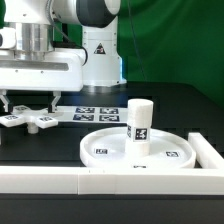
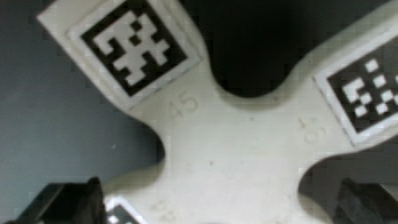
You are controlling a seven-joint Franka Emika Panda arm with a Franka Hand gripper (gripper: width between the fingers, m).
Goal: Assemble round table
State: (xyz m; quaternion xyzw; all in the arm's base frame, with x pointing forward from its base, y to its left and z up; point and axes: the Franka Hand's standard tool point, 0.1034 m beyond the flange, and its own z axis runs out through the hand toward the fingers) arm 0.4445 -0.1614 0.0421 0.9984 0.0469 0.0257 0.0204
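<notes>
In the exterior view the gripper (image 1: 28, 106) hangs low over the black table, its two fingers spread wide with nothing clamped between them. Directly beneath it the white plastic cross-shaped piece (image 1: 30, 121) stands tags up. Well away from the hand, toward the exterior view's right, the large rimmed white plastic round disc (image 1: 108, 143) rests on the table. The short thick white cylindrical post (image 1: 140, 120) stands upright on it.

In the wrist view the cross-shaped piece (image 2: 205, 150) fills the frame just below the hand. Its hub sits between the dark fingers (image 2: 68, 203), which stand on either side; whether they touch it I cannot tell.

The piece looks light and stiff, and its smooth moulded plastic is probably slippery. Because it stands raised on a stem, its edges are free to grip. The best hold seems to be across the narrow waist at the hub, where the curved notches should seat the pads. Taken by an arm's end, it would likely swing.
</notes>
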